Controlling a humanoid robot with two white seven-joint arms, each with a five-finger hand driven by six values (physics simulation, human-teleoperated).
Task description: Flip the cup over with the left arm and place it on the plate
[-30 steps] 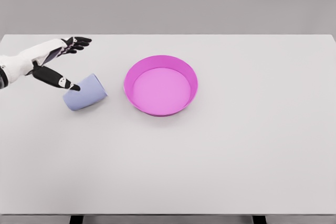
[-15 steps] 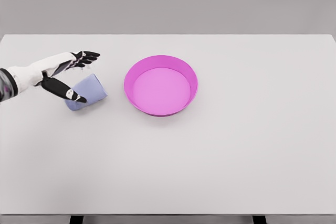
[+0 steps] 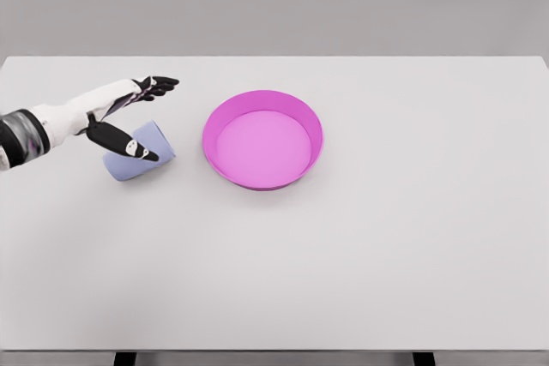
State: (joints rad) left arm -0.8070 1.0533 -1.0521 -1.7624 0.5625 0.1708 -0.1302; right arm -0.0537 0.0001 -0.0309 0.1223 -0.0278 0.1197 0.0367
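A pale blue cup (image 3: 147, 153) lies on its side on the white table (image 3: 360, 246), left of the pink plate (image 3: 262, 139). My left hand (image 3: 153, 117) reaches in from the left edge and hovers over the cup, open. Its fingers (image 3: 159, 84) stretch out behind the cup, and the thumb (image 3: 129, 145) lies across the cup's front. The cup sits between thumb and fingers, with no clear grasp. The cup's upper middle is partly hidden behind the thumb. The plate is a shallow round dish with a raised rim and holds nothing.
The left hand has slid to the right along the table, from beside the cup's left end to over it. The cup and the plate have not moved.
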